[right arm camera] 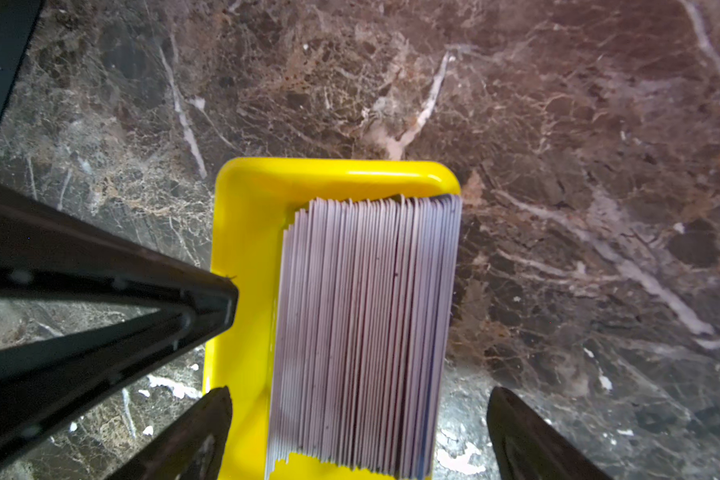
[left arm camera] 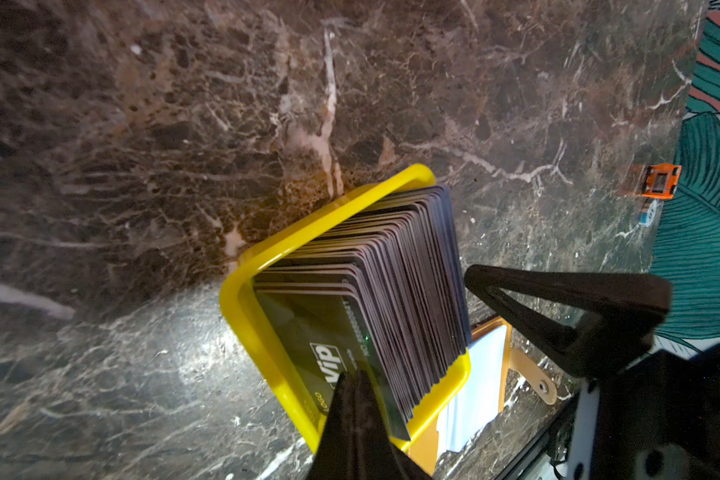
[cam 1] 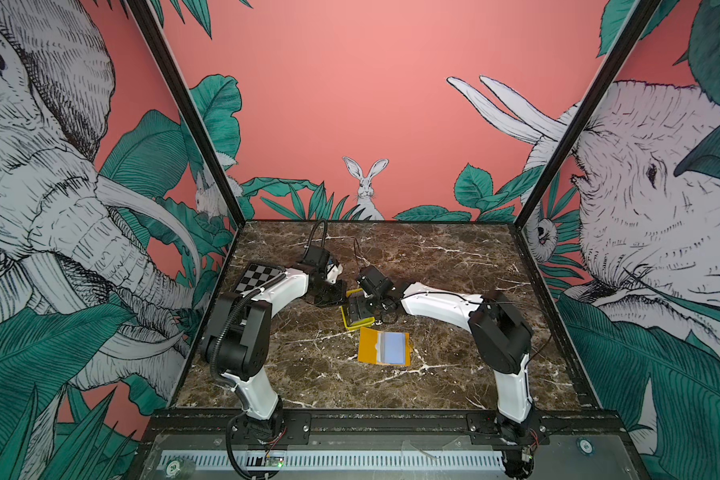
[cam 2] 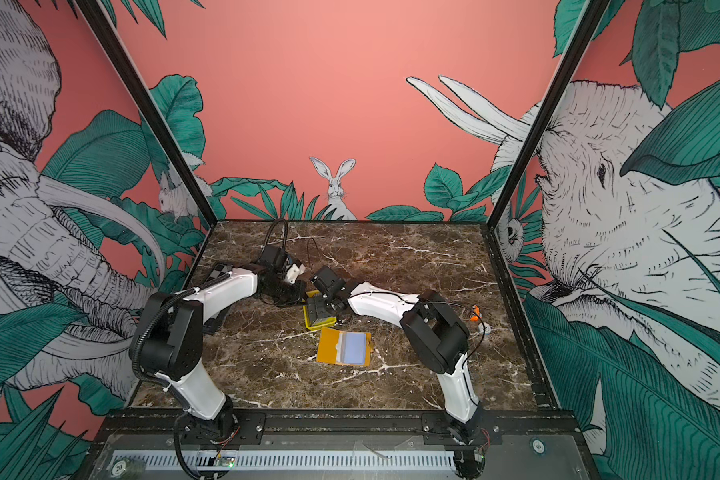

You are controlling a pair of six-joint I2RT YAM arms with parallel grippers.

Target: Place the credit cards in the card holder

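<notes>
Right up front, the black rail carries both arm bases. Just past it on the marble desk lies the card holder — spread open and flat, clear sleeve up, the same in both top views. Just beyond it stands the yellow tray, and both arms meet over it: the left arm from the left, the right arm from the right. A checkerboard plate lies partly hidden behind the left arm.

Over to the left wrist view: the credit cards stand on edge in the tray, packed in a row, and the front one leans out with its "VIP" face showing. The left gripper has its jaws together, tips against that front card — whether they pinch it, I cannot tell.

Right wrist view now: grey card edges fill the tray. The right gripper hangs above with jaws wide apart, one outside the tray wall, one past the far side of the stack.
</notes>
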